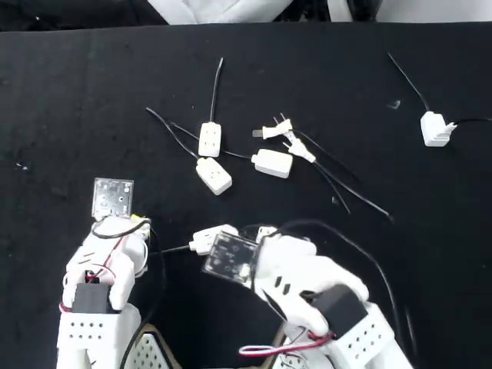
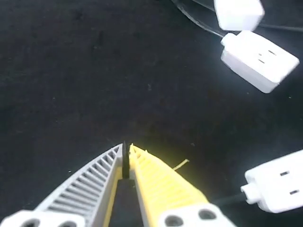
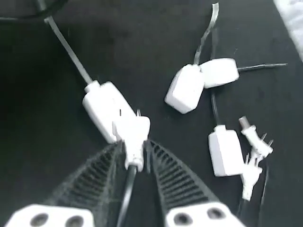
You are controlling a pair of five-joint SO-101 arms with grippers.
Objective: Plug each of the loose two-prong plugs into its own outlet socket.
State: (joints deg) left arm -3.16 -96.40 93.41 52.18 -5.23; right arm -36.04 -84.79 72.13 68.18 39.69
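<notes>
My right gripper (image 3: 134, 147) is shut on a white two-prong plug (image 3: 132, 132), whose cable runs back between the fingers. Its prongs point forward right beside a white outlet socket (image 3: 102, 112); whether they touch I cannot tell. From above, that socket (image 1: 209, 238) lies at the front centre just ahead of the right gripper (image 1: 234, 246). My left gripper (image 2: 126, 158) is shut on nothing, low over bare cloth at the front left (image 1: 131, 217). Three more sockets (image 1: 210, 139) (image 1: 214, 175) (image 1: 272, 162) and two loose plugs (image 1: 273, 131) (image 1: 300, 150) lie mid-table.
Another white plug (image 1: 437, 128) with a black lead sits at the far right. Thin black cables (image 1: 346, 184) trail across the centre and right of the black cloth. The back left of the table (image 1: 77, 92) is bare.
</notes>
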